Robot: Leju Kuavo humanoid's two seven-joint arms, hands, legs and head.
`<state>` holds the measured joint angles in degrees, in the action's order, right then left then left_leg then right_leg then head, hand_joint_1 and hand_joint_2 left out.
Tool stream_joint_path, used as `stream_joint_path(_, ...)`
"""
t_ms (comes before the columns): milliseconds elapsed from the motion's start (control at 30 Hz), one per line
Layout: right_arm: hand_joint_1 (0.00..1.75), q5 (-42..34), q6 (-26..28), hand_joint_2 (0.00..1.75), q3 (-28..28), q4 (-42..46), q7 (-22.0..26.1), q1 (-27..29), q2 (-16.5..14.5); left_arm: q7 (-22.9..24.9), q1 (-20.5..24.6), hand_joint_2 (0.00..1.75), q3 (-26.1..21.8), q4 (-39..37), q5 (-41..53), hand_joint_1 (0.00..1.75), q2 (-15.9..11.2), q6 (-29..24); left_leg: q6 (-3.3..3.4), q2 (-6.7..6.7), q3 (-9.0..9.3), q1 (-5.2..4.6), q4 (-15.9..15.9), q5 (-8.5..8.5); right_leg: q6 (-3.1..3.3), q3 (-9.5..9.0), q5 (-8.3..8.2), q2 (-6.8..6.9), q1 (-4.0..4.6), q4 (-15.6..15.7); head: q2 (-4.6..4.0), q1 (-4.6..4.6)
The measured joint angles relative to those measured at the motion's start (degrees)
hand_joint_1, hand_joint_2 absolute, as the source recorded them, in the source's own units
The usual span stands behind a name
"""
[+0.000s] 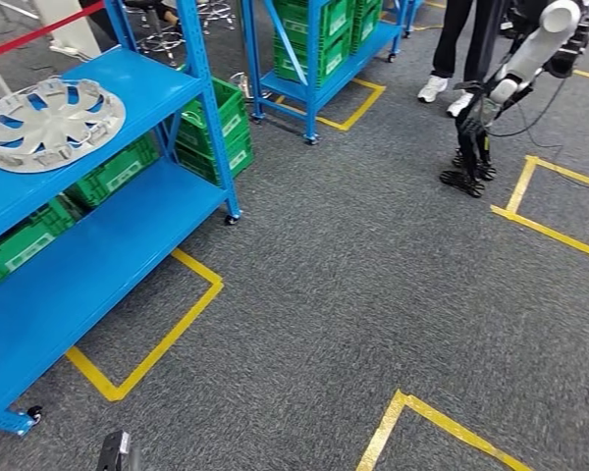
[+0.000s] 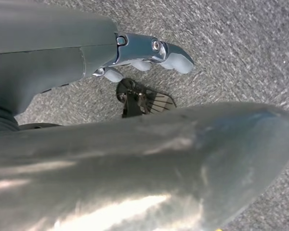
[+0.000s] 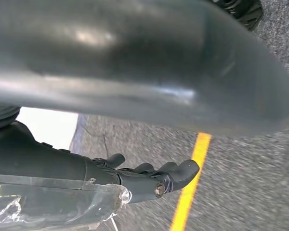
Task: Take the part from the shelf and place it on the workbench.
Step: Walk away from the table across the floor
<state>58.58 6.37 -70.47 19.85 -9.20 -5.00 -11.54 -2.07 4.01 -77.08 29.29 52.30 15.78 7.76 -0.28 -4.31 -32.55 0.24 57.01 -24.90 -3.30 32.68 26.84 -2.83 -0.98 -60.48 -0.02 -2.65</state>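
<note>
Sitting flat on the top level of the blue shelf (image 1: 150,93) at the left of the head view is the part, a silver wheel cover (image 1: 51,121) with spoked cut-outs, lying close to the shelf's front edge and touched by nothing. Green crates (image 1: 216,128) are stacked under that level and behind the lower one, and a second blue rack (image 1: 314,59) further back carries more green crates. Yellow tape lines (image 1: 158,343) mark boxes on the grey carpet. Off at the upper right a person's legs (image 1: 455,44) in dark trousers and white shoes stand beside another silver-armed machine (image 1: 528,54). Down at the left wrist, the left hand (image 2: 150,53) hangs over bare carpet, its fingers (image 2: 176,60) stretched out nearly straight and holding nothing. The right hand (image 3: 154,175) likewise hangs above the carpet near a yellow line (image 3: 190,183), its dark fingers (image 3: 183,171) extended with only a slight curl and nothing in them.
</note>
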Motion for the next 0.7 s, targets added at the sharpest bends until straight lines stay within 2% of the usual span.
stream_joint_path(33, 0.00, 0.0, 0.0, 0.00, 0.0, 0.0, 0.0, 0.0, 0.0, 0.1, 0.0, 0.00, 0.1, 0.0, 0.3, 0.00, 0.0, -0.1, -0.40, -0.43, -0.19, 0.02, 0.0, 0.09, 0.22, -0.58, -0.11, -0.65, -0.02, 1.2, 0.00, 0.03)
stream_joint_path(100, 0.00, 0.0, 0.1, 0.00, 0.0, 0.0, 0.0, -0.1, 0.0, 0.7, -0.3, 0.00, 0.3, 0.0, 1.4, 0.00, -0.1, -0.6, -1.12, -1.10, -0.48, 0.21, -0.1, 0.40, 1.01, -0.63, -0.19, -0.23, 0.17, 1.5, 0.00, 0.05)
stream_joint_path(167, 0.00, 0.0, 0.1, 0.00, 0.0, 0.0, -0.1, -0.1, 0.0, 1.6, -0.6, 0.00, 0.9, 0.0, 2.9, 0.00, -0.1, -1.0, -1.62, 0.09, -1.15, 0.24, 1.1, -0.57, 1.81, -0.63, -0.47, 0.65, 0.20, 1.7, 0.00, -0.18)
stream_joint_path(200, 0.00, 0.0, 0.1, 0.00, 0.0, 0.0, -0.1, -0.1, 0.0, 2.0, -0.6, 0.00, 1.2, 0.0, 3.3, 0.00, -0.1, -1.2, -1.79, 1.15, -2.20, 0.19, 3.3, -2.00, 2.16, -0.64, -0.57, 1.23, 0.20, 1.8, 0.00, -0.37)
stream_joint_path(267, 0.00, 0.0, 0.2, 0.00, 0.0, 0.0, -0.1, 0.1, 0.0, 2.2, -0.4, 0.00, 1.7, 0.0, 3.7, 0.00, 0.0, -1.2, -2.04, 2.93, -5.70, 0.13, 10.6, -5.77, 2.58, -0.54, -0.54, 2.55, 0.42, 1.9, 0.00, -0.71)
stream_joint_path(300, 0.00, 0.0, 0.2, 0.00, 0.0, 0.0, -0.1, 0.1, 0.1, 2.3, -0.4, 0.00, 1.8, 0.0, 3.9, 0.00, 0.0, -1.3, -2.10, 3.21, -7.29, 0.13, 13.9, -7.01, 2.65, -0.50, -0.51, 3.21, 0.52, 1.9, 0.00, -0.70)
stream_joint_path(333, 0.00, 0.0, 0.2, 0.00, 0.0, 0.0, -0.1, 0.1, 0.1, 2.3, -0.5, 0.00, 1.9, 0.0, 4.0, 0.00, 0.0, -1.3, -2.10, 3.34, -8.11, 0.13, 15.8, -7.26, 2.68, -0.49, -0.49, 3.79, 0.59, 1.9, 0.00, -0.70)
stream_joint_path(367, 0.00, 0.0, 0.2, 0.00, 0.0, 0.0, -0.1, 0.1, 0.1, 2.4, -0.6, 0.00, 1.9, 0.0, 4.2, 0.00, 0.0, -1.4, -2.03, 3.44, -7.87, 0.12, 15.4, -6.40, 2.70, -0.52, -0.47, 4.30, 0.64, 1.9, 0.00, -0.71)
stream_joint_path(400, 0.00, 0.0, 0.2, 0.00, 0.0, 0.0, -0.1, 0.0, 0.1, 2.4, -0.7, 0.00, 1.9, 0.0, 4.3, 0.00, 0.0, -1.4, -1.88, 3.67, -6.55, 0.09, 13.0, -4.70, 2.68, -0.61, -0.44, 4.78, 0.66, 1.9, 0.00, -0.71)
stream_joint_path(467, 0.00, 0.0, 0.2, 0.00, 0.0, 0.0, -0.1, 0.0, 0.1, 2.4, -0.7, 0.00, 2.0, 0.1, 4.5, 0.00, 0.0, -1.3, -1.41, 5.43, -2.47, -0.22, 5.5, -1.24, 2.45, -0.82, -0.27, 5.66, 0.82, 1.8, 0.00, -0.74)
stream_joint_path(500, 0.00, 0.0, 0.2, 0.00, 0.0, 0.0, -0.1, 0.0, 0.1, 2.4, -0.6, 0.00, 2.1, 0.1, 4.6, 0.00, 0.1, -1.2, -1.14, 6.33, -0.95, -0.41, 2.5, -0.43, 2.21, -0.85, -0.16, 6.04, 0.96, 1.7, 0.00, -0.77)
stream_joint_path(533, 0.00, 0.0, 0.2, 0.00, 0.0, 0.0, -0.1, -0.1, 0.1, 2.4, -0.5, 0.00, 2.2, 0.2, 4.7, 0.00, 0.1, -1.2, -0.89, 6.96, -0.15, -0.60, 0.8, -0.22, 1.94, -0.86, -0.09, 6.46, 1.11, 1.7, 0.00, -0.80)
stream_joint_path(567, 0.00, 0.0, 0.2, 0.00, 0.0, 0.0, -0.1, -0.1, 0.1, 2.4, -0.5, 0.00, 2.3, 0.3, 4.7, 0.00, 0.1, -1.1, -0.67, 6.99, -0.01, -0.75, 0.1, -0.39, 1.65, -0.87, -0.05, 6.87, 1.22, 1.7, 0.00, -0.81)
stream_joint_path(633, 0.00, 0.0, 0.3, 0.00, 0.0, 0.0, -0.1, -0.2, 0.1, 2.4, -0.8, 0.00, 2.5, 0.4, 4.8, 0.00, 0.1, -1.1, -0.08, 6.10, -0.07, -0.66, -0.2, -0.23, 1.05, -1.01, 0.09, 7.24, 1.13, 1.8, 0.00, -0.81)
stream_joint_path(700, 0.00, -0.1, 0.3, 0.00, 0.0, 0.0, -0.1, -0.3, 0.1, 2.4, -0.9, 0.00, 2.5, 0.5, 4.8, 0.00, 0.2, -1.1, 0.51, 5.22, 0.05, -0.35, -0.5, 0.03, 0.37, -0.01, 1.77, 5.46, 0.94, -0.7, 0.00, -0.57)
